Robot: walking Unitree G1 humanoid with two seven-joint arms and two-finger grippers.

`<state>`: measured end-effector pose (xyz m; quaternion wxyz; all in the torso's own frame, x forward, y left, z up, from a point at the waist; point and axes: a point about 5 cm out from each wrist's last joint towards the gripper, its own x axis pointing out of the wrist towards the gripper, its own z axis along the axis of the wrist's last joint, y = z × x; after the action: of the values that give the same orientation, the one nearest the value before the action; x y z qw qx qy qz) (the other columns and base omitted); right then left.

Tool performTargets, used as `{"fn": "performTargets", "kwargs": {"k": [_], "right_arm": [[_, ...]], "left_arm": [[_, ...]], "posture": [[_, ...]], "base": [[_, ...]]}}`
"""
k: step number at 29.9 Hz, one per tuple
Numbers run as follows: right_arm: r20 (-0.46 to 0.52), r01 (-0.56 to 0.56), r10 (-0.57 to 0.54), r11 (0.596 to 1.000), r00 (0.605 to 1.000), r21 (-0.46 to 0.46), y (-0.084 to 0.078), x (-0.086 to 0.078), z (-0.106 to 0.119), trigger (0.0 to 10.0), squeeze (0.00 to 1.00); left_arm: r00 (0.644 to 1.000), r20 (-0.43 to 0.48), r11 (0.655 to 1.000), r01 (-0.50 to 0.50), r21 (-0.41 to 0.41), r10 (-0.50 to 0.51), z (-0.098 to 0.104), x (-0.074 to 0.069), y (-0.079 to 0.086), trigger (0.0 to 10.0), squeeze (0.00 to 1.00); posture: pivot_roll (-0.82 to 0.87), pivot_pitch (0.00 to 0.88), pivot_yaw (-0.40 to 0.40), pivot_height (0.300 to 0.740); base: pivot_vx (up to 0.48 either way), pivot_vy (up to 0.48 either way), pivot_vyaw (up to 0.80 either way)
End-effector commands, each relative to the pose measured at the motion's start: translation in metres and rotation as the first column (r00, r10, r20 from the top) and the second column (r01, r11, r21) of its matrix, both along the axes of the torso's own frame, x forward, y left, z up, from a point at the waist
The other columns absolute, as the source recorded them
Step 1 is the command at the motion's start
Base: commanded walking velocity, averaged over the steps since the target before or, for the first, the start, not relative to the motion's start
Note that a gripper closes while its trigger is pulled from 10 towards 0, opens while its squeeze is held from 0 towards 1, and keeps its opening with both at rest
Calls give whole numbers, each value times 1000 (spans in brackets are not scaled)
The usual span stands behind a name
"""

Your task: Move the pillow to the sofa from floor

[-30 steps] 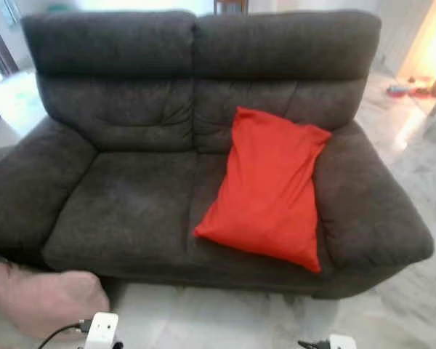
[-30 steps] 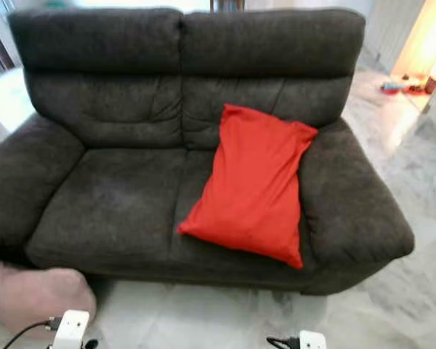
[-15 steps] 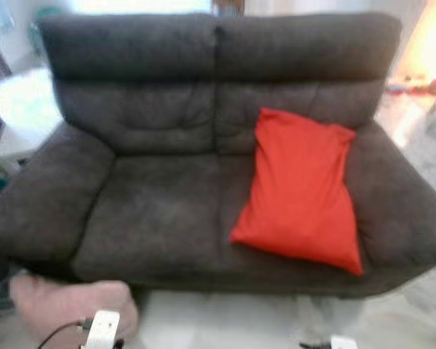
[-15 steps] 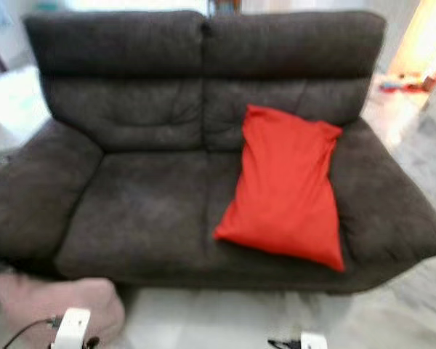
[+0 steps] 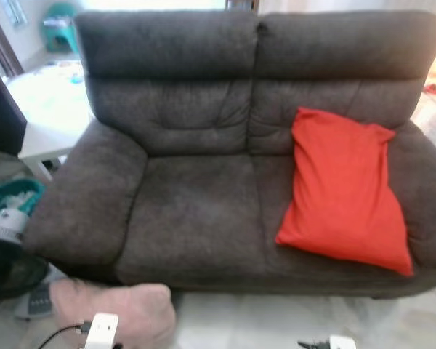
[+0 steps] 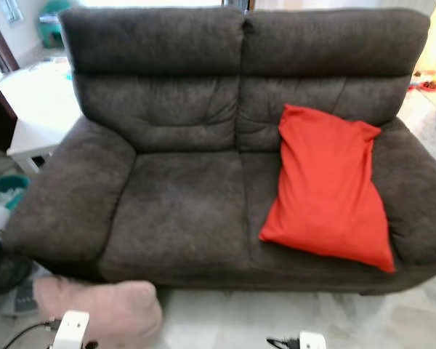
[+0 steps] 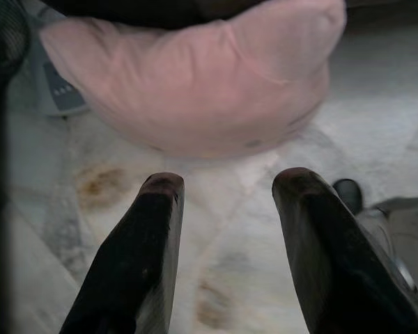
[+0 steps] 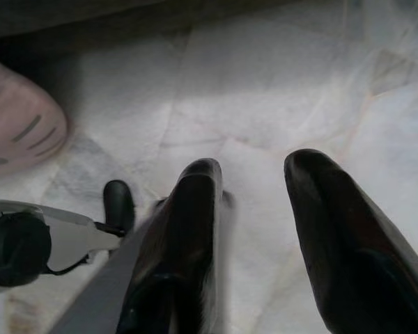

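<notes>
A dark grey two-seat sofa [image 5: 203, 167] stands straight ahead on a pale marble floor [image 5: 291, 323]. A red pillow [image 5: 343, 190] lies on the sofa's right-hand seat, leaning back against the backrest and resting against the right armrest. A pink pillow [image 5: 116, 314] lies on the floor just in front of the sofa's left front corner, partly tucked against the base below the left armrest. In the left wrist view the left claw [image 7: 226, 191] hangs low over the marble with its two black fingers spread apart and nothing between them; the pink pillow [image 7: 195, 76] lies just beyond the fingertips, not touching them. In the right wrist view the right claw [image 8: 254, 174] also hangs over bare floor, fingers apart and holding nothing, and an edge of the pink pillow [image 8: 21, 125] shows off to one side, well apart from it. To the left of the sofa stands a white low counter [image 5: 51, 109], with a teal basket [image 5: 11, 196] and a dark fan [image 5: 7, 262] on the floor near the left armrest.
</notes>
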<state>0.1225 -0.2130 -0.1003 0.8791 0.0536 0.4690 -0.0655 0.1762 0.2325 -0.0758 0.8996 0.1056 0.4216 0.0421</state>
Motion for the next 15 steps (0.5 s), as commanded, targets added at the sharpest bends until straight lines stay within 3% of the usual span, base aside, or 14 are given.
{"fn": "performTargets", "kwargs": {"k": [1,11,15], "right_arm": [[-21,11,-11,1000,1000,-7,-5,-7,-1,10000,0],[-19,-15,14,1000,1000,-17,-5,-6,-1,10000,0],[-17,-26,26,1000,1000,-5,-4,-6,-1,10000,0]], "left_arm": [[1000,-18,1000,11,-6,-12,-3,-3,-4,10000,0],[1000,-18,1000,17,-6,-17,-3,-3,-4,10000,0],[1000,-19,1000,16,-6,-16,-3,-3,-5,10000,0]], "posture": [[95,28,25,740],[96,28,23,740],[97,24,22,740]], "base": [[0,322,0],[0,320,0],[0,322,664]]}}
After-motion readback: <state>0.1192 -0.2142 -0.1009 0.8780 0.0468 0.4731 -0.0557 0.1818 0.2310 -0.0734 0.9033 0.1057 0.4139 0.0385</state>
